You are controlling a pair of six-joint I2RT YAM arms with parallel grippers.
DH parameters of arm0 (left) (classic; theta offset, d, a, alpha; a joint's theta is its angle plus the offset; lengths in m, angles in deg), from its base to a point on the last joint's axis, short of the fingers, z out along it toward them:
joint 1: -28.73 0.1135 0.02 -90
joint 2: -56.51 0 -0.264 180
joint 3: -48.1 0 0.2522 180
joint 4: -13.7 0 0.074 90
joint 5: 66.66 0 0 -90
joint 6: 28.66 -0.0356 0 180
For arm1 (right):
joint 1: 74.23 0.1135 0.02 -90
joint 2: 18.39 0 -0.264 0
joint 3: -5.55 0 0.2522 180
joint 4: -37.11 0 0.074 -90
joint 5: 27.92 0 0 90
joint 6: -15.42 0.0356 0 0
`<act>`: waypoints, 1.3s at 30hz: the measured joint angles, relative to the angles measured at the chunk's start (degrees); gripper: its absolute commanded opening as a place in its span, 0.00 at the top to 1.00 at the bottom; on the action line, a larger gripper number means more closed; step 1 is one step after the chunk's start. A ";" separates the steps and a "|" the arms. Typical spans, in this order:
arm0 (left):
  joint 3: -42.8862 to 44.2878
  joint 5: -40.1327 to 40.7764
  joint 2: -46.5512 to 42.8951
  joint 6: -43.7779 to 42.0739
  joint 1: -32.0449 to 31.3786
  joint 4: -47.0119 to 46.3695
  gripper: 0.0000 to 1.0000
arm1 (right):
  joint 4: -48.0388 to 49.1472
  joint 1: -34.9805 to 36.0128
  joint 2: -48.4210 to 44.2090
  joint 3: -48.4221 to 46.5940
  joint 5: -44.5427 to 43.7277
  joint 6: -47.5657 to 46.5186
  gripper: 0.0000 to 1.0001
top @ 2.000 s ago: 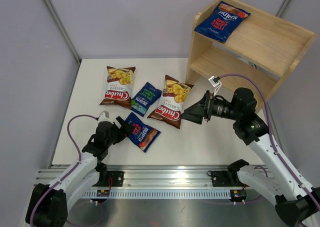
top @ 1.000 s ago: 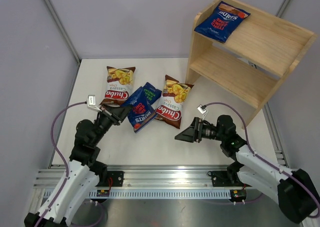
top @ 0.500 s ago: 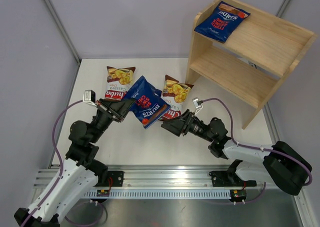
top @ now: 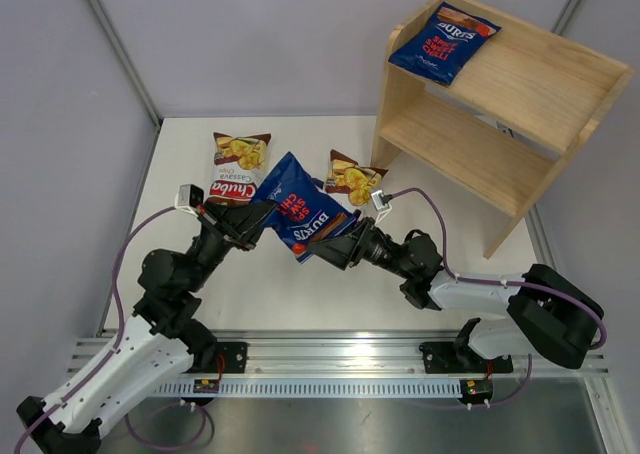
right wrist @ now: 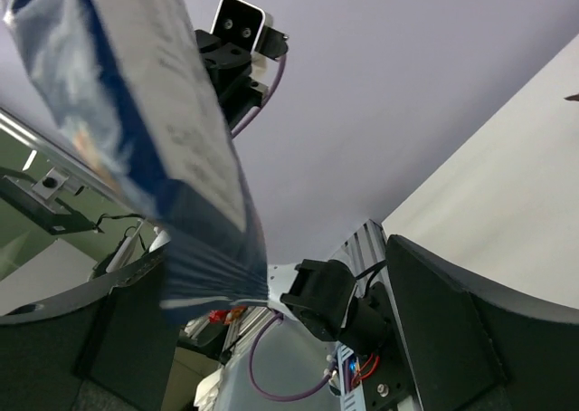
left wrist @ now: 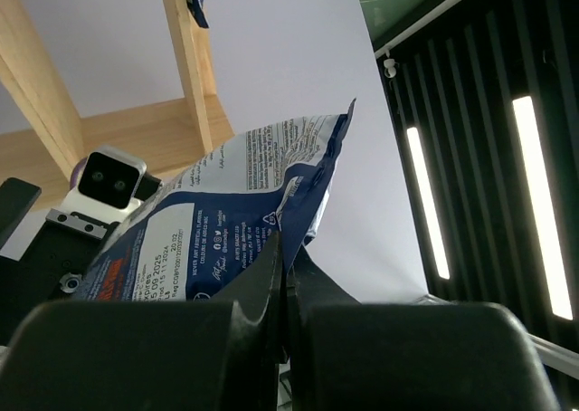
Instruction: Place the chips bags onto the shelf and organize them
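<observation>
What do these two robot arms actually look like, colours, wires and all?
Both arms have white tube-like segments joined by chunky black joints. A thin purple cable loops along each to a small white camera box at the wrist. The left hand and right hand are black, each with two broad wedge-shaped fingers.

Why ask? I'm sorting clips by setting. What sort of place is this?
Probably a robot lab test cell: left arm and right arm bolted to a metal rail, plain grey partition walls around the table, a bare wooden shelf holding one chips bag.
</observation>
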 measured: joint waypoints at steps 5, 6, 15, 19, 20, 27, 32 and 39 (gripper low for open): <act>-0.83 0.85 0.31 1.92 -1.57 -2.01 1.00 | 0.61 0.68 0.00 -0.59 -0.09 -1.16 0.18; -1.14 1.14 0.31 2.32 -1.99 -2.01 1.00 | 0.61 0.68 -0.04 -0.59 -0.07 -1.25 0.25; -3.50 1.79 0.20 3.54 -3.98 -1.53 1.00 | 0.50 0.70 -4.68 -0.48 0.63 -2.91 0.56; -1.20 0.31 0.83 0.39 -3.48 1.05 1.00 | 0.15 0.72 -9.75 0.79 1.42 -4.63 0.80; 0.59 -1.14 1.66 -1.18 -3.04 2.78 1.00 | -0.02 0.72 -11.30 1.22 1.53 -4.98 0.80; 11.96 -16.28 11.78 -10.67 1.86 6.84 1.00 | -11.30 0.70 -26.69 3.02 1.29 -8.83 0.89; 16.87 -25.03 16.24 -16.06 2.01 8.15 1.00 | -25.22 0.68 -38.10 2.93 0.79 -12.09 0.76; 17.75 -27.96 16.63 -20.20 1.99 8.07 1.00 | -35.74 0.70 -45.77 2.75 0.44 -13.35 0.62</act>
